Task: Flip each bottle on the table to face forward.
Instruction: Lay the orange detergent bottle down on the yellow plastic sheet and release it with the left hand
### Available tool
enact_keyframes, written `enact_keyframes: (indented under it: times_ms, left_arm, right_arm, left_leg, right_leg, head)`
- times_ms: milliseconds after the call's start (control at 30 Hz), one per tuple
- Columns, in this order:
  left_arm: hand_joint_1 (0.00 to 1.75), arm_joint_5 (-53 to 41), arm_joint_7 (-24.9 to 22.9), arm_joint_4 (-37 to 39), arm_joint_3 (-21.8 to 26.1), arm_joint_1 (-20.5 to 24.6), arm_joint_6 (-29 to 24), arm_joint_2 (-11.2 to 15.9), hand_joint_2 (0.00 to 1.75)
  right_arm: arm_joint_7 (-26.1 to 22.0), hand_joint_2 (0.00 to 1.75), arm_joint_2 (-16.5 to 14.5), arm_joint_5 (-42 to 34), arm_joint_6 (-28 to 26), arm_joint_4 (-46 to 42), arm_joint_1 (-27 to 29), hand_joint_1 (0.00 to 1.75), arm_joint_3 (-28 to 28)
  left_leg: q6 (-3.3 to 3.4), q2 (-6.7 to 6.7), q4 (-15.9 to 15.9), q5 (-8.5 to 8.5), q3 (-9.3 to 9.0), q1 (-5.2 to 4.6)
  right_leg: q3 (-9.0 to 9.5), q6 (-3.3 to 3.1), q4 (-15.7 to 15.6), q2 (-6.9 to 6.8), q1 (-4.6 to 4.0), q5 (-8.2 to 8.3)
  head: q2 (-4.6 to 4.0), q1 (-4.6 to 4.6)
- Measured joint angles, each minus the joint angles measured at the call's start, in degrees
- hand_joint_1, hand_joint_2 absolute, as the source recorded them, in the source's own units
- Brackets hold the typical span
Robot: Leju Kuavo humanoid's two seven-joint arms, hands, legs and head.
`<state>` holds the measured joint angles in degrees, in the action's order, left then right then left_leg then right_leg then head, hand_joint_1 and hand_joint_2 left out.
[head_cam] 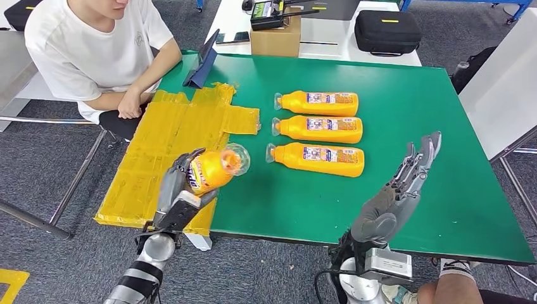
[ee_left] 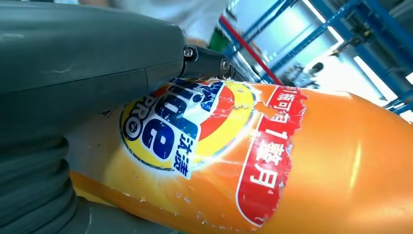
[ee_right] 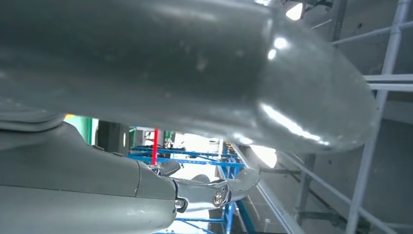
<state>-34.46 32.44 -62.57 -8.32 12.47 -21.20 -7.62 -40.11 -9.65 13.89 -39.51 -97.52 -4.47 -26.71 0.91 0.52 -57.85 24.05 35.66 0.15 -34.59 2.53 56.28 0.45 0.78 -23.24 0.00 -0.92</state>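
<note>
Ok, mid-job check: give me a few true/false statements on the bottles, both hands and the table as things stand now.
1. The left hand holds an orange detergent bottle off the table. True.
2. Four bottles lie in the row on the green table. False: three lie there.
3. The right hand grips a bottle. False: it holds nothing, fingers extended.
4. The row's caps point toward the yellow sheet. True.
5. The person is touching a bottle. False: their hands rest at the table's edge.
</note>
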Motion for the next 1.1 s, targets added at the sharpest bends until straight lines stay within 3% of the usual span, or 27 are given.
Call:
enact_keyframes:
  times_ms: [200,300,467,600,633,733,767,1100]
  left_arm:
    - [1.75,-10.95,-5.72,13.54,0.0,7.67,-4.9,2.42,1.75]
    - [1.75,-13.17,-6.76,18.2,-0.07,9.95,-6.28,3.22,1.75]
    - [1.75,-26.33,-14.38,25.97,-2.36,13.56,-10.75,5.64,1.75]
    - [1.75,-29.83,-16.67,30.4,-3.94,15.44,-10.86,7.39,1.75]
    - [1.41,-30.18,-17.12,31.33,-4.17,15.98,-10.23,7.67,1.75]
    - [0.1,-30.73,-17.84,33.62,-4.51,17.56,-7.27,8.09,1.75]
    - [0.0,-30.74,-17.76,34.18,-4.57,18.05,-6.27,8.13,1.75]
    - [0.0,-26.71,-14.69,36.8,-3.65,21.03,2.16,7.93,1.75]
  right_arm:
    - [-0.01,0.0,0.08,-1.89,2.31,0.43,-1.1,0.0,0.05]
    - [0.0,0.0,0.08,-2.09,2.91,0.76,-1.37,0.0,0.13]
    - [0.0,0.0,-0.06,-3.27,6.36,2.37,-2.27,0.0,0.33]
    - [0.0,0.0,-0.3,-3.7,7.78,3.93,-2.85,0.0,0.69]
    - [0.0,0.0,-0.34,-3.7,8.02,4.28,-3.0,0.0,0.8]
    - [0.0,0.0,-0.56,-3.74,9.04,5.43,-3.5,0.0,1.26]
    - [0.0,0.0,-0.64,-3.75,9.43,5.83,-3.69,0.0,1.45]
    - [0.0,0.0,-1.29,-3.73,11.44,9.21,-4.93,0.0,3.23]
  left_leg:
    - [0.01,-0.01,0.0,-0.06,0.0,0.0]
    - [0.01,0.0,0.0,-0.06,0.01,0.0]
    - [0.0,-0.03,0.0,-0.05,0.02,0.0]
    - [-0.01,0.01,0.0,-0.07,0.02,0.01]
    - [-0.01,0.03,0.0,-0.07,0.02,0.01]
    - [-0.01,0.03,0.0,-0.08,-0.01,0.0]
    - [-0.01,0.04,0.0,-0.08,-0.03,0.0]
    - [0.0,0.12,0.0,-0.08,-0.34,-0.01]
  right_leg:
    - [0.02,0.01,0.02,0.01,0.0,0.02]
    - [0.02,0.02,0.02,0.0,0.01,0.02]
    - [-0.01,0.01,0.02,0.01,0.0,0.02]
    - [0.0,0.01,0.03,-0.02,0.0,0.01]
    - [0.01,0.01,0.03,-0.03,0.0,0.01]
    - [0.07,0.01,0.03,-0.04,0.0,0.01]
    - [0.1,0.01,0.02,-0.05,0.01,0.01]
    - [0.44,0.0,0.01,-0.13,0.01,0.01]
  head:
    - [0.0,0.0]
    - [0.0,0.01]
    - [0.0,0.0]
    - [0.0,0.0]
    - [0.0,0.01]
    - [0.0,0.01]
    - [0.0,0.01]
    - [0.0,0.0]
